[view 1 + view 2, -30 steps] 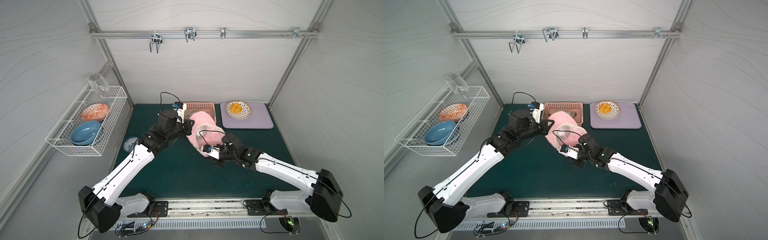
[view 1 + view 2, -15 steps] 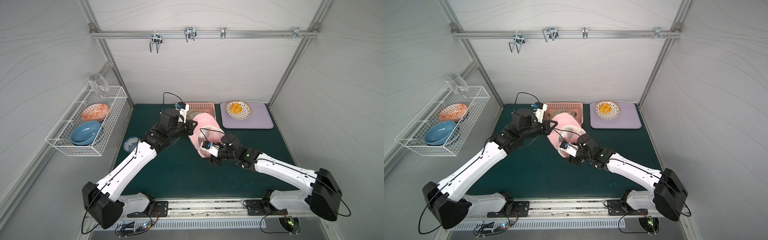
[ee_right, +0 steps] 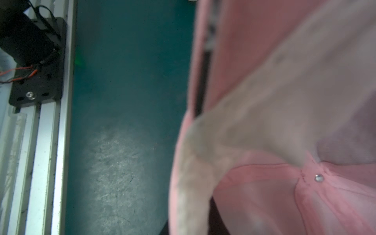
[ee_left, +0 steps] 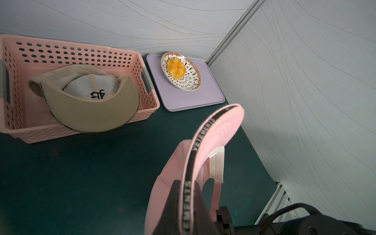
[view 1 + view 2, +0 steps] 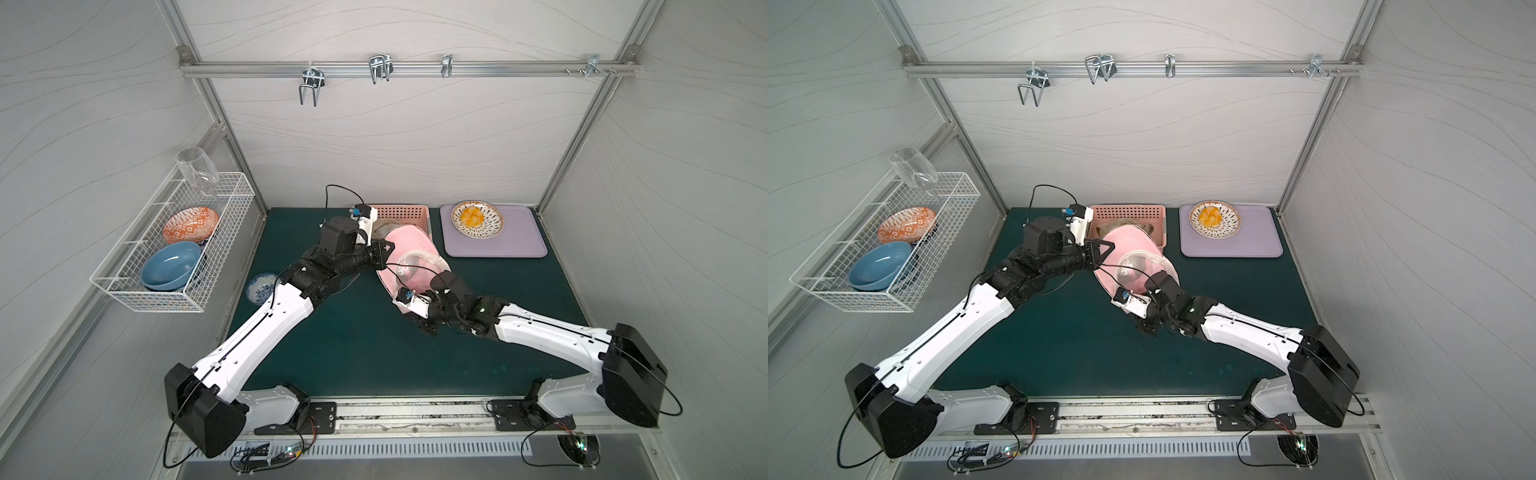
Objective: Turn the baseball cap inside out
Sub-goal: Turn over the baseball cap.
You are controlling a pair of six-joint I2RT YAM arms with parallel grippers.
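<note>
While one pink cap hangs clamped, one beige cap — basketed — rests.

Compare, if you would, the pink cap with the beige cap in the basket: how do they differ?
The pink cap is gripped by its brim in the left hand; the beige cap lies untouched in the pink basket. The pink cap's brim stands steeply tilted; the beige cap rests upside down, brim across the basket's rim. Both are baseball caps with pale lining showing.
</note>
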